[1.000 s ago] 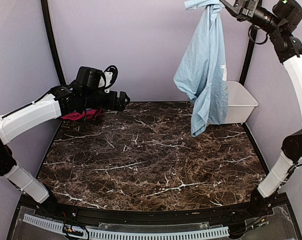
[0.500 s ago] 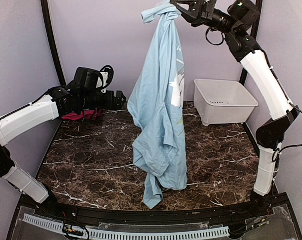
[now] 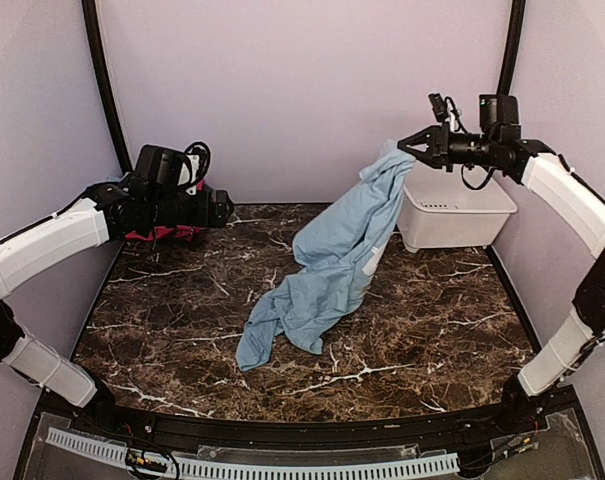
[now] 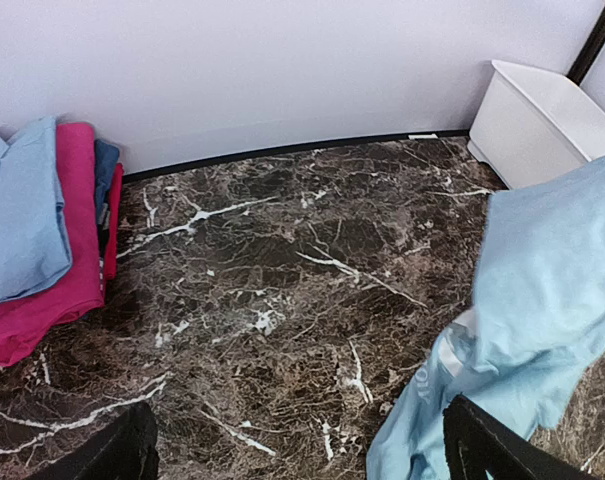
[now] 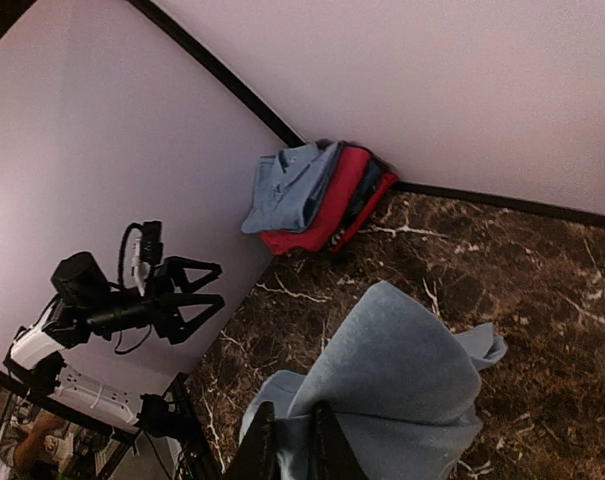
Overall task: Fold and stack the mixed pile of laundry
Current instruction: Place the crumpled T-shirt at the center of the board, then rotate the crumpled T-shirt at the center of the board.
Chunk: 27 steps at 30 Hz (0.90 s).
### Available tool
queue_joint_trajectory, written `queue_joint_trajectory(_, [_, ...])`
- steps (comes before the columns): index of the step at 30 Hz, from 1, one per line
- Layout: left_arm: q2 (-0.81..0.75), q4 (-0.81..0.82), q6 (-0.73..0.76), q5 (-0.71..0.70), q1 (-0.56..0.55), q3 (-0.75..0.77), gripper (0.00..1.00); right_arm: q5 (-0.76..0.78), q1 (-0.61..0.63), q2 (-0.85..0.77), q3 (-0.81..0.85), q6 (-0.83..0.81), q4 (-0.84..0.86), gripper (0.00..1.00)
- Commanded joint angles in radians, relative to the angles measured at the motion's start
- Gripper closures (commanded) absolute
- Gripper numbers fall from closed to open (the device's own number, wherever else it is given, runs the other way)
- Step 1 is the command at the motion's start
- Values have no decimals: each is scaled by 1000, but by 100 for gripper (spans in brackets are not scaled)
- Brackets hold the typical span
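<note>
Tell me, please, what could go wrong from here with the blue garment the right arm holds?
1. The right gripper pinches only one bunched end of the pale blue tee, close to the white tub; released there, it may drape over the rim.
2. The rest lies crumpled on the table, so folding may start skewed.
3. The open left gripper hovers by the folded stack and could knock it.

The right end effector (image 3: 410, 150), up at the top edge a second ago, is now lower, near the white tub (image 3: 460, 215). The blue shirt (image 3: 327, 270) it grips no longer hangs free; its lower part lies crumpled on the counter (image 3: 182, 320).
</note>
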Motion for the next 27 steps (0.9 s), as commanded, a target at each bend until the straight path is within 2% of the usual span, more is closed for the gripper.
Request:
queue_joint_trajectory(1, [52, 33, 53, 118, 4, -16, 1, 281, 91, 213, 1, -302, -287, 65])
queue_joint_trajectory(3, [91, 25, 47, 177, 4, -8, 1, 370, 133, 270, 73, -327, -357, 51])
queue_joint_trajectory(5, [128, 17, 40, 253, 0, -6, 1, 419, 163, 251, 71, -327, -343, 38])
queue_joint_trajectory(7, [158, 27, 40, 307, -15, -15, 1, 435, 179, 205, 46, -317, -311, 30])
queue_joint_trajectory(10, [219, 19, 25, 326, -50, -19, 2, 420, 201, 152, -2, -316, -278, 29])
queue_joint_trajectory(15, [280, 53, -25, 423, -65, -77, 16, 354, 289, 155, -111, -310, -224, 30])
queue_joint_trajectory(20, [333, 69, -60, 438, -85, -123, 17, 417, 394, 251, -170, -283, -191, 31])
queue_joint_trajectory(27, [450, 90, -59, 413, -114, -113, 23, 520, 446, 367, -194, -229, -160, 31])
